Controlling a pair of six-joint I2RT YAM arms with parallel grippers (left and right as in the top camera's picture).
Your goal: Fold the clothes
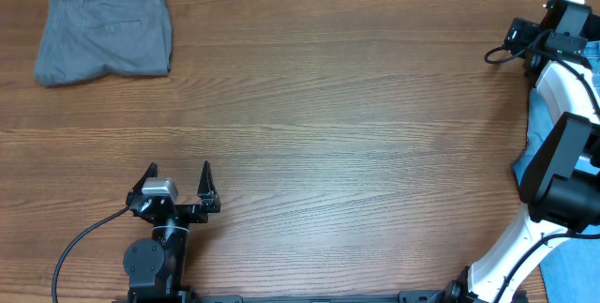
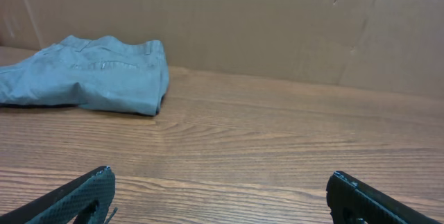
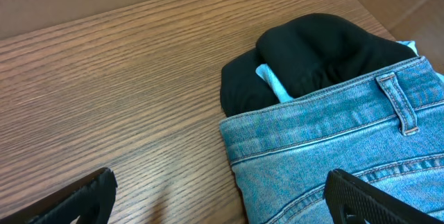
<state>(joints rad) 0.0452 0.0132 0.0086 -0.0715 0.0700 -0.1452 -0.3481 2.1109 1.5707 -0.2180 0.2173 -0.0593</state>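
The light blue denim jeans [image 3: 333,154] lie bunched at the table's right edge, waistband and a belt loop showing. In the overhead view they are a blue patch [image 1: 536,129] mostly hidden behind my right arm. My right gripper [image 3: 222,182] is open and empty, low over the jeans' left edge, with one finger over bare wood and the other over denim. My left gripper [image 1: 178,190] is open and empty near the front edge, far from the jeans. It also shows in the left wrist view [image 2: 222,179] above bare wood.
Folded grey trousers [image 1: 103,31] lie at the far left corner and show in the left wrist view [image 2: 90,75]. A black garment with bright blue trim [image 3: 312,57] lies just beyond the jeans, partly under them. A cardboard wall [image 2: 277,23] backs the wooden table [image 1: 328,106].
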